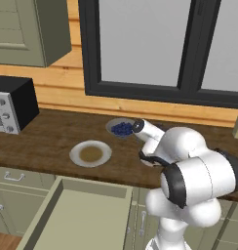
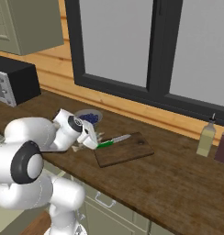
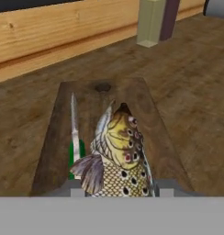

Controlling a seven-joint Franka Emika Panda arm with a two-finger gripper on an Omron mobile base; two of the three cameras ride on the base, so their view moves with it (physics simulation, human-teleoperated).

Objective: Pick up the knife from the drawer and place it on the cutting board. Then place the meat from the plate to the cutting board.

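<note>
— So, what's the claw (image 3: 120,187) doing on your screen?

— Clenched on the meat (image 3: 117,153). From the hand view I see a speckled, fish-like piece pinched between the two fingertips, with the cutting board (image 3: 146,114) stretching out behind it.

— Is it down on the wood?

— I can't tell whether it touches. In the right base view the hand sits at the board's left end.

— And the knife?

— The knife (image 2: 112,141) lies on the board along its far edge, with its green handle towards the hand.

— The plate?

— The plate (image 1: 90,154) sits on the counter with just its brownish centre showing, beside the bowl of blue berries (image 1: 122,128). Below it, the drawer (image 1: 77,215) stands pulled out.
</note>
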